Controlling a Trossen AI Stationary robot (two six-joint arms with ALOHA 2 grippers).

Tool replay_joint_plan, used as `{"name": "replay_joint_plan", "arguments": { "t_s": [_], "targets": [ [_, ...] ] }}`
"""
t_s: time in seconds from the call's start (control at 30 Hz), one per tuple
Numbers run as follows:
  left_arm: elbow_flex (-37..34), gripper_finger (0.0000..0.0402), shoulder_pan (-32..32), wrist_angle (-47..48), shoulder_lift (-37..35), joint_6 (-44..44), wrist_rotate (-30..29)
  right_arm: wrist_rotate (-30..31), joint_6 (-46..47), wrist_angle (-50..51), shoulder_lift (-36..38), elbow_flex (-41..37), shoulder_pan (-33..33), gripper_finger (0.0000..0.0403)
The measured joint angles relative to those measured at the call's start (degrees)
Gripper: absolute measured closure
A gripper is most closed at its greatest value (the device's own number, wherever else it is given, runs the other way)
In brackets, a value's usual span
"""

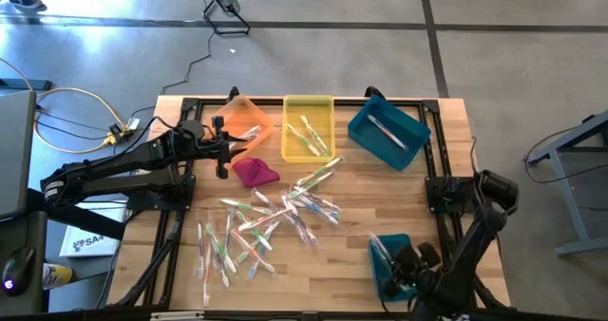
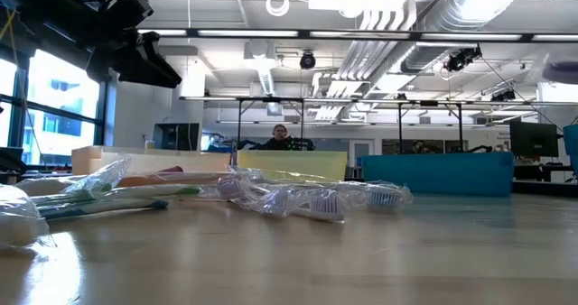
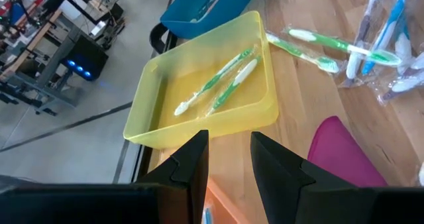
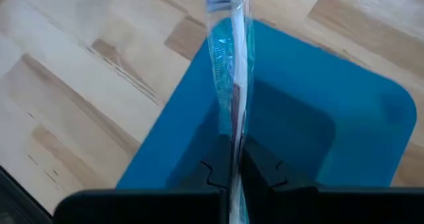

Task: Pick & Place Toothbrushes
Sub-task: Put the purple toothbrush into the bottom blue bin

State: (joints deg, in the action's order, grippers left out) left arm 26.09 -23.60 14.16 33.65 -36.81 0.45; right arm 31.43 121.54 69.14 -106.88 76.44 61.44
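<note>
At the lower right of the high view, the right claw [image 1: 399,264] hangs over a small teal plastic bin [image 1: 388,278] with a smooth flat floor. It pinches a blue toothbrush in a clear crinkly wrapper [image 4: 228,65].

In the lower middle, many thin plastic toothbrushes in shiny clear wrappers [image 1: 261,228] lie spread on the pale wooden counter [image 1: 332,264]. Just above them sits a soft magenta cloth lump [image 1: 255,172].

The left claw [image 1: 220,145] is slightly spread and holds nothing, over the edge of the orange plastic bin [image 1: 249,122].

Next to that bin sits a see-through yellow plastic bin [image 1: 308,126] with green toothbrushes [image 3: 218,85]. A bigger teal plastic bin [image 1: 388,131] sits at upper right.

Only part of the writing on a white box at lower left can be read.
</note>
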Motion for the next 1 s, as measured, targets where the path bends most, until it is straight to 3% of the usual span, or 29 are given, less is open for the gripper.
{"name": "replay_joint_plan", "arguments": {
  "t_s": [0.43, 0.6, 1.0],
  "targets": [
    [0.0, 0.0293, 0.0, -0.23, -0.02, 1.33, -0.04, -0.7, 1.54, -1.95, -3.08, 0.0, 0.93, 0.0381],
    [0.0, 0.0293, 0.0, -0.23, -0.02, 1.33, -0.16, -5.04, 1.37, -2.11, -3.09, 0.0, 0.93, 0.0355],
    [0.0, 0.0293, -0.02, -0.23, -0.02, 1.26, -0.2, -5.87, -3.55, -2.09, -2.94, 0.0, 0.63, 0.0261]
  ]
}}
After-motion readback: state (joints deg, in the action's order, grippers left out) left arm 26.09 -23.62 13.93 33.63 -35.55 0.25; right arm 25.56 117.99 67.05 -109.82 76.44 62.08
